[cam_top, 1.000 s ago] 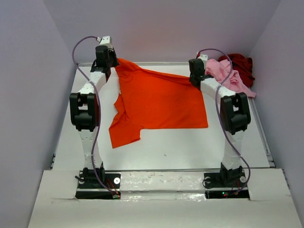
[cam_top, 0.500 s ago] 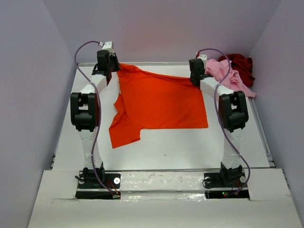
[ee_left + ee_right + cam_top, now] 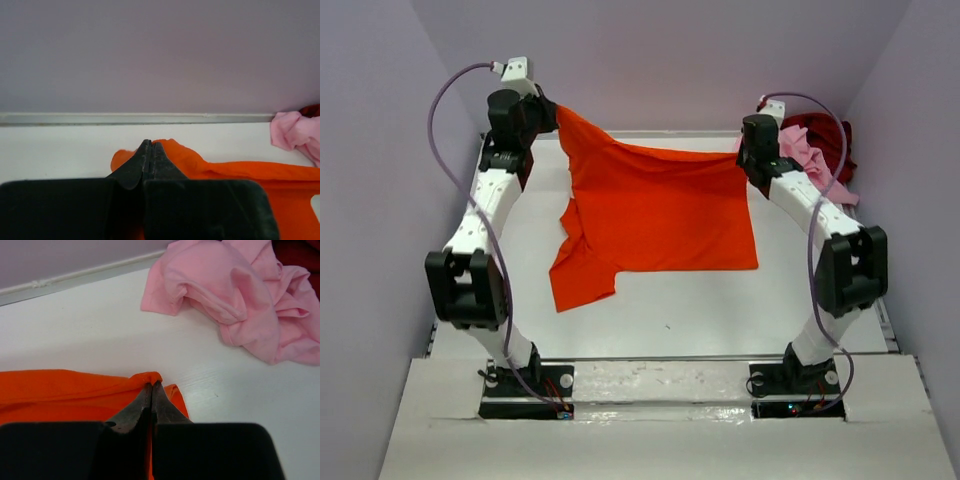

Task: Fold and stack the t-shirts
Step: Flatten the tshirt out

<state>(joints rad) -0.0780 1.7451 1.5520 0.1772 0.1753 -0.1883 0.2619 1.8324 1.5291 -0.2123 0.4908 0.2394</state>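
Top external view: the left gripper [image 3: 551,108] is raised at the table's 11 o'clock corner, clenched on a far corner of the bright orange t-shirt [image 3: 660,215]. The right gripper [image 3: 746,162] pinches the other far corner, toward 1 o'clock. The far edge of the shirt hangs between the two in a shallow sag, higher on the left. The rest slopes down to the white table [image 3: 700,310], with the near hem lying flat and one sleeve splayed toward 7 o'clock. The light pink t-shirt [image 3: 803,150] is bunched at the 2 o'clock corner, partly behind the right arm, and the dark red t-shirt [image 3: 825,135] is heaped just beyond it, touching it.

Left wrist view: only here does the closed left gripper [image 3: 150,145] show its fingers pressed together with orange cloth [image 3: 240,172] bulging past the tips. The pink shirt [image 3: 295,132] and a sliver of the dark red one [image 3: 312,109] sit at 3 o'clock.

Right wrist view: the right gripper [image 3: 151,386] is likewise shut tight on a fold of orange hem [image 3: 65,390]. The crumpled folds of the pink shirt [image 3: 235,300] appear close up at 1 o'clock, apart from the orange cloth, with dark red [image 3: 295,255] in the corner.
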